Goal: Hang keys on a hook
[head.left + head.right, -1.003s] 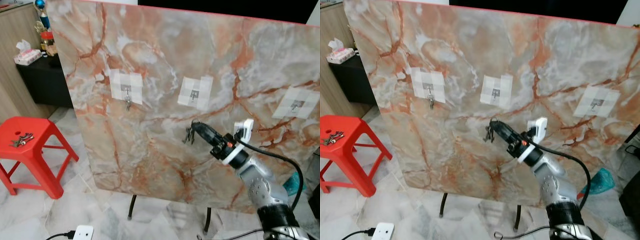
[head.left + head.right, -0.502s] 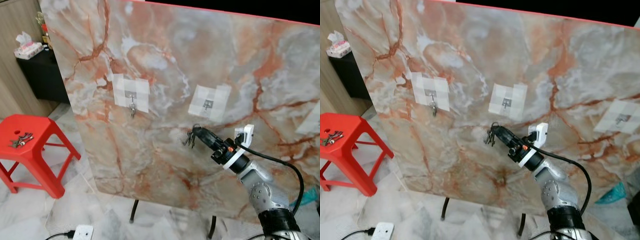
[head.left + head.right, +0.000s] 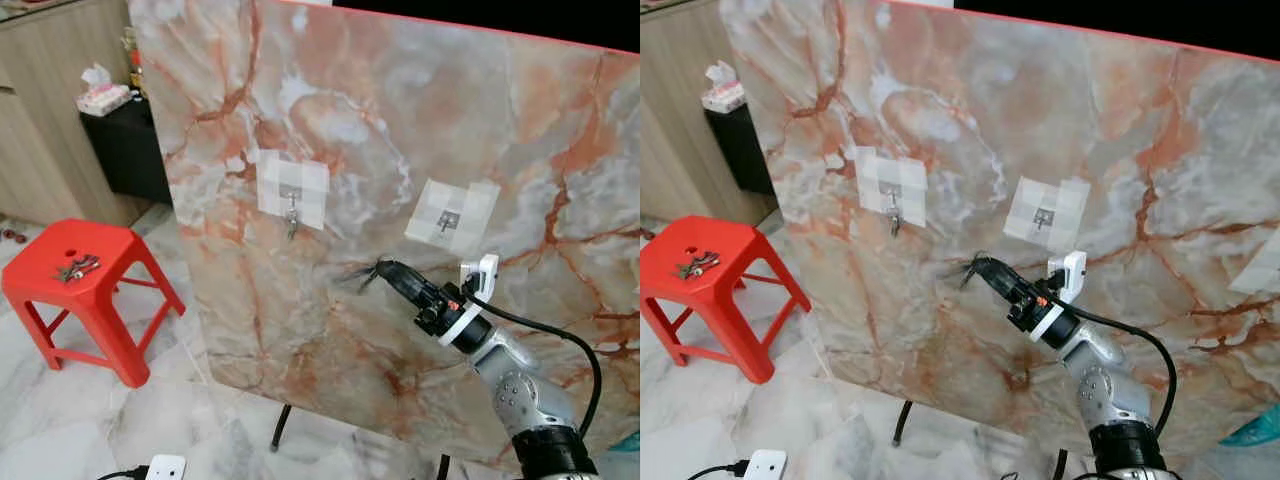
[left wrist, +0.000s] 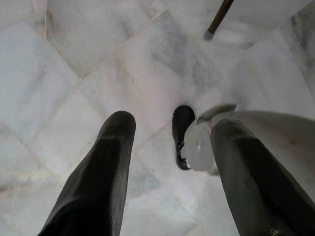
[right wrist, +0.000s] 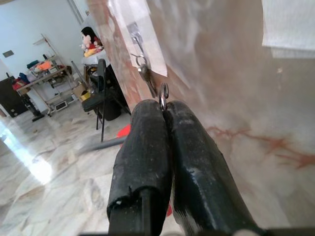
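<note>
— See the keys [image 3: 362, 276]? They're pinched by the ring between the pressed-together fingers of the right gripper [image 3: 385, 269], dangling just in front of the marble board [image 3: 380, 120], below and to the left of the middle hook [image 3: 449, 219].

— Blurred, aren't they? I'd guess they're swinging.

— That's my worry. If the ring sways or sits edge-on, it could miss the hook and slide off.

— And the left-hand hook [image 3: 291, 199] already carries a key [image 3: 291, 226].

— Right. The left gripper [image 4: 170, 142] hangs over the floor [image 4: 74, 59], fingers spread, no help. More keys lie on the red stool [image 3: 70, 290].
</note>
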